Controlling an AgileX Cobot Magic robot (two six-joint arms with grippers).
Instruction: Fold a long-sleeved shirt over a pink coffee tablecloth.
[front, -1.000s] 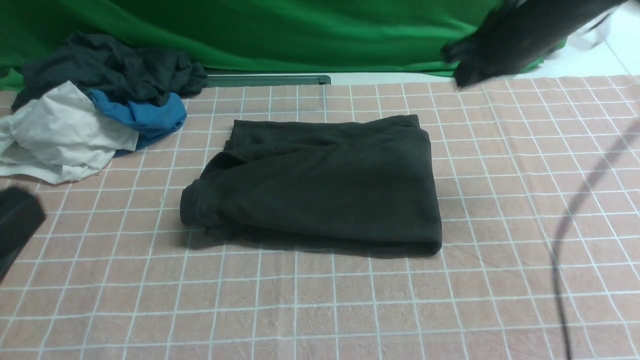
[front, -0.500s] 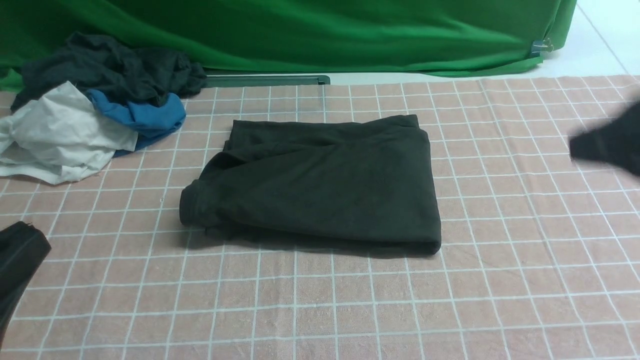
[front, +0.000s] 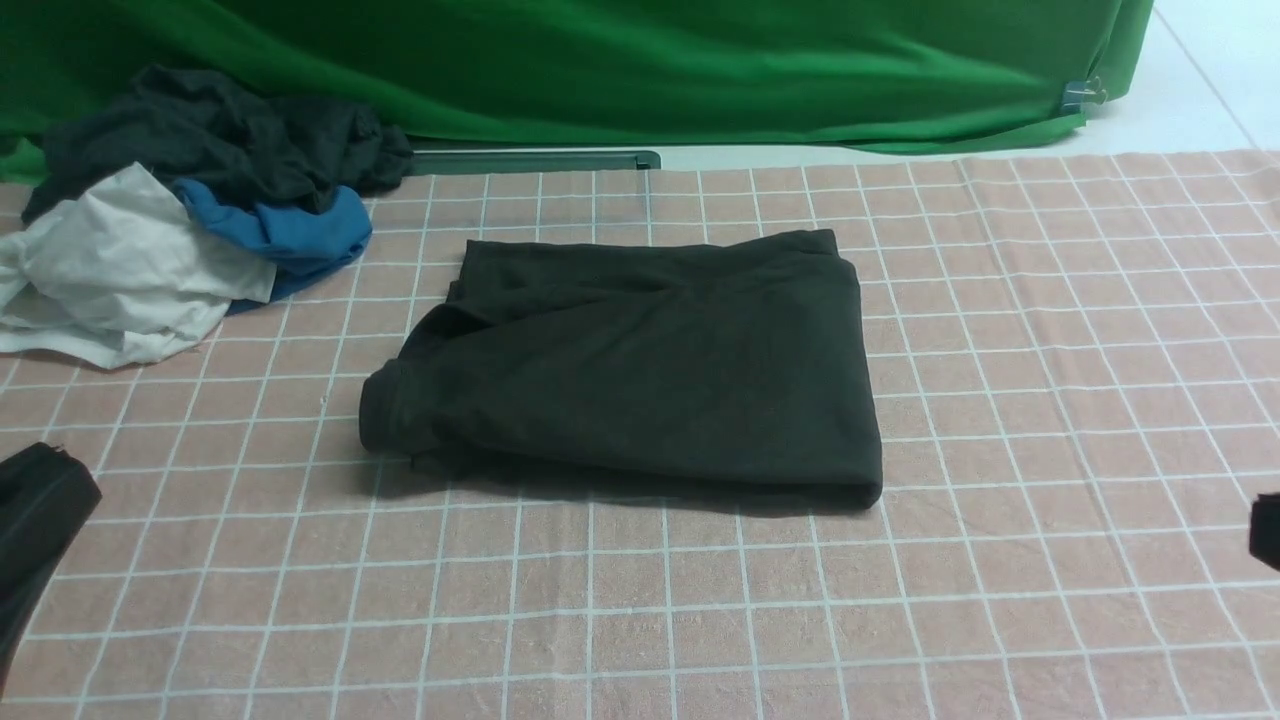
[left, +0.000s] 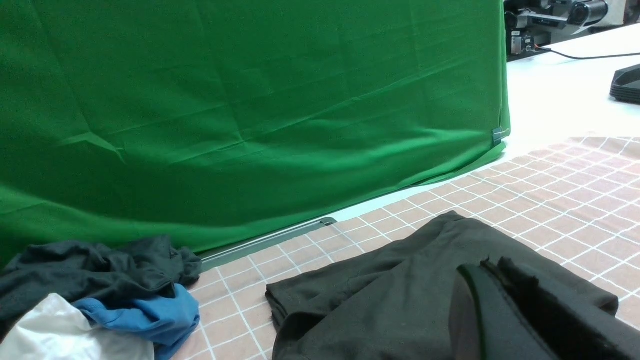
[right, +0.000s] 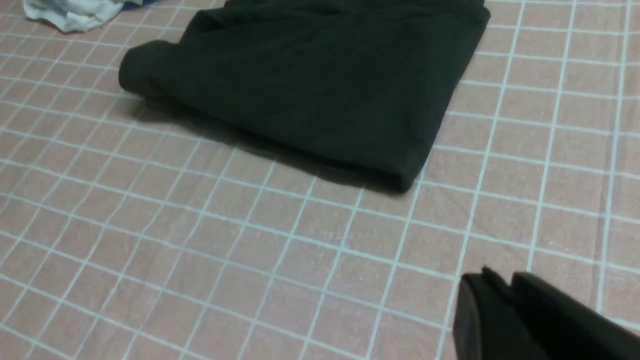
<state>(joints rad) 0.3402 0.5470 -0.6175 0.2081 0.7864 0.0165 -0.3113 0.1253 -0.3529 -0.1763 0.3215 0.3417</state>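
Observation:
The long-sleeved shirt lies folded into a black rectangle in the middle of the pink coffee tablecloth. It also shows in the left wrist view as the shirt and in the right wrist view as the shirt. My left gripper sits at the near left edge, apart from the shirt, its jaws pressed together and empty. My right gripper is at the right edge, well above the cloth, jaws together with nothing in them.
A heap of black, blue and white garments lies at the back left. A green backdrop cloth hangs along the far edge, with a metal rail at its foot. A white surface with equipment lies beyond the right end.
My right arm swung from the far right corner toward the near right edge. My left gripper shifted slightly earlier and has held still since. The shirt has not moved.

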